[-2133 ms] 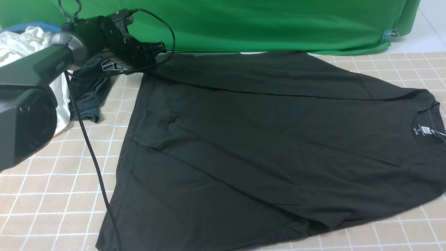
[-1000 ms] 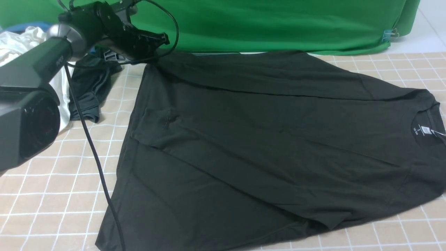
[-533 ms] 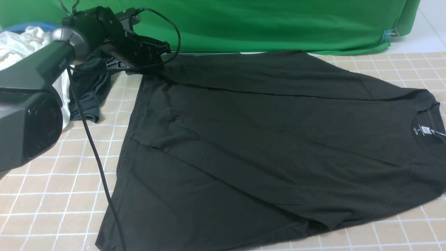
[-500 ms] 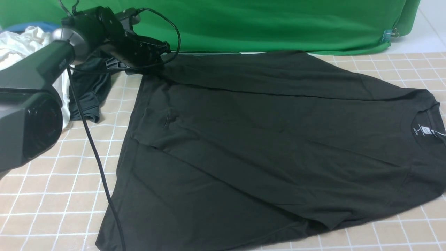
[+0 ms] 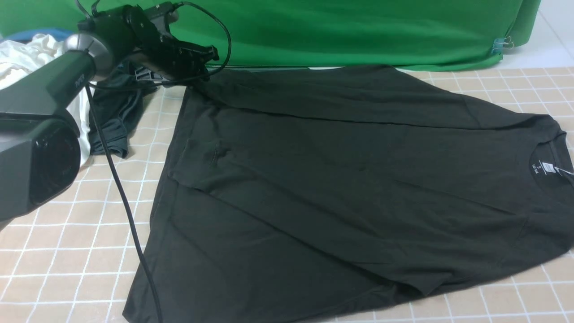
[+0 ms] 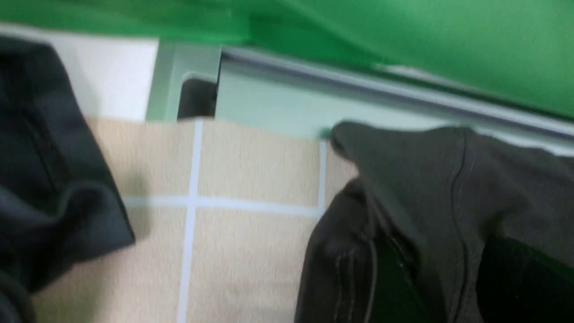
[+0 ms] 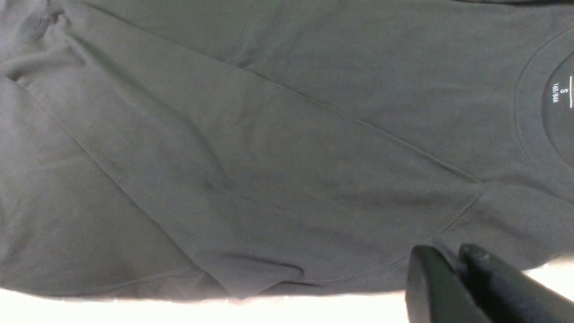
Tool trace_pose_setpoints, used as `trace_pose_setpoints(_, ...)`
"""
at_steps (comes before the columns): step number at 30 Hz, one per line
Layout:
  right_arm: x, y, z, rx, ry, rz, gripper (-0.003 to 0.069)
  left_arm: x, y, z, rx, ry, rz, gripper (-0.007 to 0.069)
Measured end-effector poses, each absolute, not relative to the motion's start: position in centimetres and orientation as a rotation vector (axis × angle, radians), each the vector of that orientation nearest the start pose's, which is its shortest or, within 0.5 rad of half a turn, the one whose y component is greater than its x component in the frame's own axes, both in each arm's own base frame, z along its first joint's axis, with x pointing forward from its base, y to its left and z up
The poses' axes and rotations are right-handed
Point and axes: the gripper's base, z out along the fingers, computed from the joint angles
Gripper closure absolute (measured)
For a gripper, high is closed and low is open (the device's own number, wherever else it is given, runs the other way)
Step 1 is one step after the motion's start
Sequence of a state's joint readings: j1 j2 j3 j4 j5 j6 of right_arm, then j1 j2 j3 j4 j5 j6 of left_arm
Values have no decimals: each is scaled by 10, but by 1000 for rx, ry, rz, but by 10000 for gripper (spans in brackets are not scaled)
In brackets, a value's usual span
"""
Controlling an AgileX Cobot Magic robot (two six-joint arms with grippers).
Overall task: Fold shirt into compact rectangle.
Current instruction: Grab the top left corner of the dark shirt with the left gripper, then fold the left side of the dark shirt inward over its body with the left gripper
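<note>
The black shirt (image 5: 350,179) lies spread on the checked table, neck label (image 5: 548,167) to the right and hem to the left. My left gripper (image 5: 207,57) is at the shirt's far left hem corner, which rises off the table towards it. In the left wrist view the shirt's hem (image 6: 426,179) is bunched between the two dark fingers of the left gripper (image 6: 448,269), and the corner tip hangs free. My right gripper (image 7: 450,253) hovers shut and empty over the shirt (image 7: 269,134) by a sleeve seam at its near edge. It is out of the front view.
A smaller dark grey garment (image 5: 114,116) and a white garment (image 5: 27,58) lie at the far left behind my left arm (image 5: 36,148). The arm's cable (image 5: 121,197) trails over the shirt's left edge. A green cloth (image 5: 336,31) hangs along the table's far edge.
My left gripper dipped onto the far hem corner half a second ago and now stands a little higher, with the corner lifted. The rest of the shirt has not moved.
</note>
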State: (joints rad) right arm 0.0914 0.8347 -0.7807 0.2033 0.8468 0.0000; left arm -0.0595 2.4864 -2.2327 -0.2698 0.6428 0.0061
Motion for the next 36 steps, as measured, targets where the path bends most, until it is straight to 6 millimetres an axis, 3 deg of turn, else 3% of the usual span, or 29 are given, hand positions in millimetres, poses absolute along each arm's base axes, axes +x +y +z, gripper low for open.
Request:
trace_pose_setpoints(7, 149, 28, 324, -20, 2381, 289, 568, 560, -48, 181, -99, 2366, -316, 379)
trace_pose_setpoints(15, 149, 28, 324, -20, 2381, 289, 568, 561, -48, 173, -102, 2378, -315, 586)
trace_pose_setpoints(19, 149, 28, 324, -20, 2381, 289, 568, 561, -49, 161, -118, 2414, -330, 596)
trace_pose_setpoints(22, 149, 28, 324, -20, 2381, 289, 568, 558, -49, 163, -113, 2441, -340, 598)
trace_pose_setpoints(25, 149, 28, 324, -20, 2381, 289, 568, 554, -50, 179, -103, 2468, -353, 601)
trace_pose_setpoints(31, 149, 28, 324, -20, 2381, 289, 568, 539, -52, 251, -130, 2441, -401, 601)
trace_pose_setpoints(36, 148, 28, 323, -22, 2395, 289, 568, 514, -51, 292, -226, 2519, -427, 601)
